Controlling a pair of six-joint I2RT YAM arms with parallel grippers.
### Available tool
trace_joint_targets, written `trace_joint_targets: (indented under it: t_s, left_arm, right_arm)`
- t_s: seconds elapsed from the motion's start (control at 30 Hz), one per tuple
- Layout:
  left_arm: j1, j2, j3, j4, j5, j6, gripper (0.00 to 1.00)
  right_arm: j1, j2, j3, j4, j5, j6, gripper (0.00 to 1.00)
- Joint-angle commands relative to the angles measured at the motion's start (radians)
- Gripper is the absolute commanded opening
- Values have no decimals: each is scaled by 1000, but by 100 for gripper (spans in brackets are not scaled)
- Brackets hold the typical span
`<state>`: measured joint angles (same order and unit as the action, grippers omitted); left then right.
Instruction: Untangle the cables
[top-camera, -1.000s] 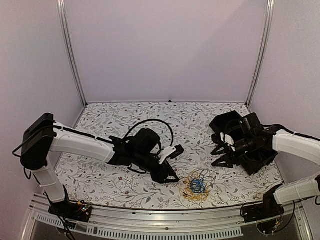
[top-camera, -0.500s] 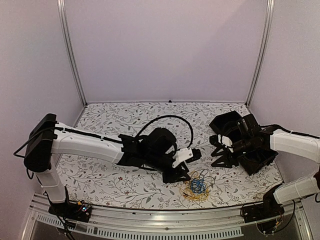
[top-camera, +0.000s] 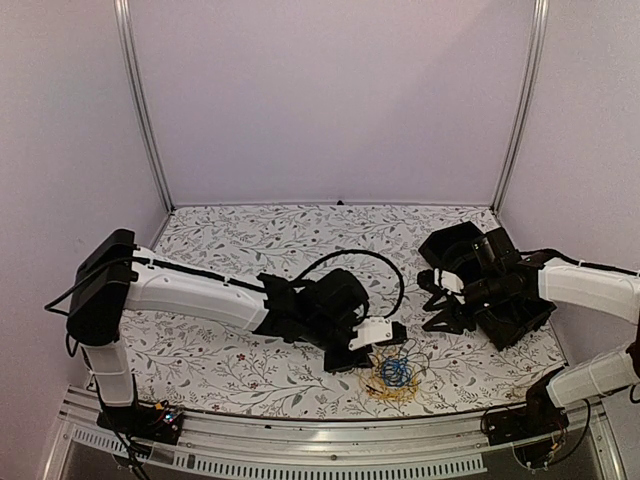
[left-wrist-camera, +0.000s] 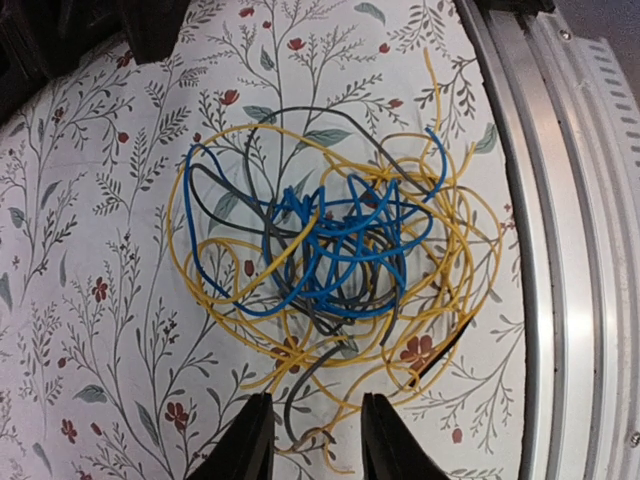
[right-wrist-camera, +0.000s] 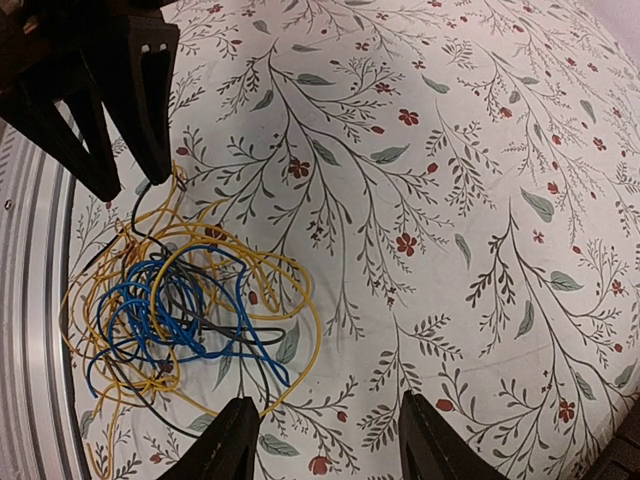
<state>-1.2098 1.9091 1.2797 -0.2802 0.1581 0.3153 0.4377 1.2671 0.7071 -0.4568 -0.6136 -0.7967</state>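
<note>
The cables (top-camera: 393, 372) lie as one small tangle of yellow, blue and dark grey wires on the floral cloth near the front edge. In the left wrist view the tangle (left-wrist-camera: 330, 240) fills the middle. My left gripper (left-wrist-camera: 315, 448) is open just above its near edge, with loose grey and yellow ends between the fingers. In the top view the left gripper (top-camera: 370, 355) sits at the tangle's left side. My right gripper (top-camera: 443, 312) is open and empty, up and to the right of the tangle. In the right wrist view the tangle (right-wrist-camera: 170, 300) lies left of the right gripper (right-wrist-camera: 335, 445).
An aluminium rail (top-camera: 300, 430) runs along the table's front edge, close beside the tangle (left-wrist-camera: 560, 250). The left gripper's fingers (right-wrist-camera: 150, 100) show in the right wrist view's upper left. Pale enclosure walls with metal posts (top-camera: 140, 110) stand at the back and sides.
My left arm has reached to the right, bringing its open gripper up to the tangle's left side. The right gripper has shifted only slightly. The tangle has not moved.
</note>
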Motion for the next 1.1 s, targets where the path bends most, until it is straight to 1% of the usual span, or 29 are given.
trace_joint_targets:
  t_s: [0.0, 0.07, 0.17, 0.23, 0.3, 0.37, 0.43, 0.47, 0.57, 0.67, 0.77, 0.87, 1.07]
  left_arm:
    - [-13, 27, 40, -24, -26, 39, 27]
    - [-13, 38, 48, -25, -32, 42, 22]
    - [-13, 45, 57, -27, -43, 44, 12]
    - [-14, 42, 58, -27, -45, 45, 7]
    - [-14, 28, 52, -14, -47, 39, 4]
    - [-14, 2, 35, 13, -60, 25, 1]
    - [-14, -39, -2, 65, -83, 11, 0]
    - [-13, -67, -25, 98, -97, 5, 0]
    - [-2, -154, -80, 214, -123, -35, 0]
    - [6, -247, -109, 303, -144, -88, 0]
    - [10, -307, -114, 336, -146, -135, 0]
    - [10, -370, -111, 360, -152, -185, 0]
    - [10, -492, -84, 435, -155, -267, 0]
  right_arm:
    - [6, 3, 0, 17, 15, 16, 52]
    - [6, 0, 0, 18, 16, 16, 52]
    - [6, -2, 0, 19, 20, 18, 52]
    - [6, -3, 0, 20, 21, 18, 51]
    - [6, -4, 0, 20, 20, 18, 51]
    - [6, -7, 4, 28, 23, 21, 47]
    - [6, -19, 21, 42, 27, 39, 44]
    - [6, -42, 23, 60, 22, 55, 44]
    - [6, -114, 40, 96, -49, 107, 50]
    - [6, -105, 143, 1, -213, 129, 60]
    - [6, -31, 234, -133, -351, 143, 72]
    - [7, 9, 274, -171, -439, 128, 73]
    - [52, 7, 186, -38, -518, 158, 73]
